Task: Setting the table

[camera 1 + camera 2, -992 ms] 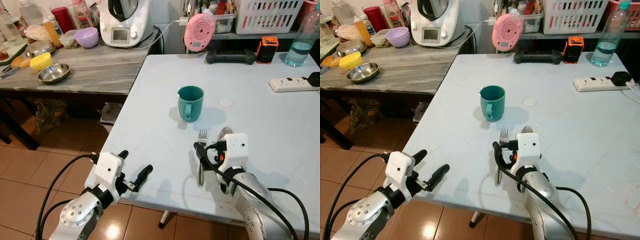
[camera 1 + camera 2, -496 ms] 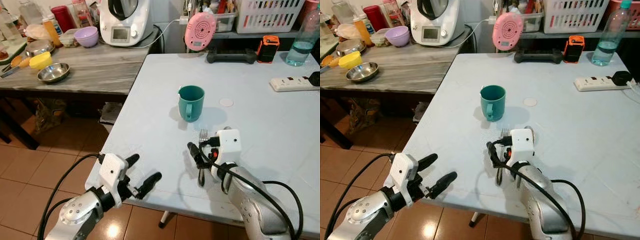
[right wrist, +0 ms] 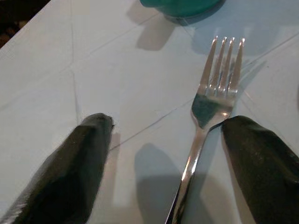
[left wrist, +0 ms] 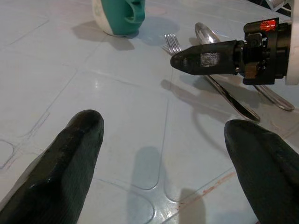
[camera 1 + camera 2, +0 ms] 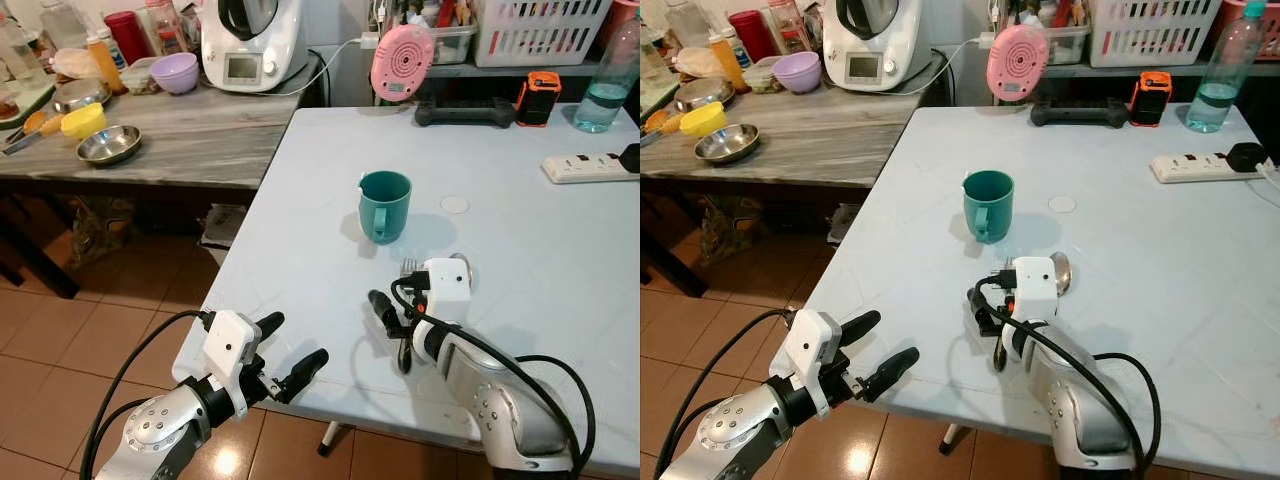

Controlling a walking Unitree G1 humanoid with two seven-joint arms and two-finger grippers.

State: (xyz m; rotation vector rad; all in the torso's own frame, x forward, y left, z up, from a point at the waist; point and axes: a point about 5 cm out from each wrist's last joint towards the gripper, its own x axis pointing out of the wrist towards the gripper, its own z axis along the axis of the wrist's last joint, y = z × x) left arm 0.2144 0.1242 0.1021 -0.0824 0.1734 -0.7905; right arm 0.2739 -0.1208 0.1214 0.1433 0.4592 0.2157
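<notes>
Hovering low over the pale blue table (image 5: 300,250), the right gripper (image 3: 166,154) has its jaws spread, released, around the shiny steel fork (image 3: 205,135); a teal ceramic mug (image 5: 383,205) stands beyond. The left gripper (image 5: 290,350) hangs released at the table's edge.

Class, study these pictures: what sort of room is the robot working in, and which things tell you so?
Most likely a home kitchen or dining corner. A food processor and steel bowls stand on a side counter, while a teal mug, fork and spoon lie on the white table.
</notes>
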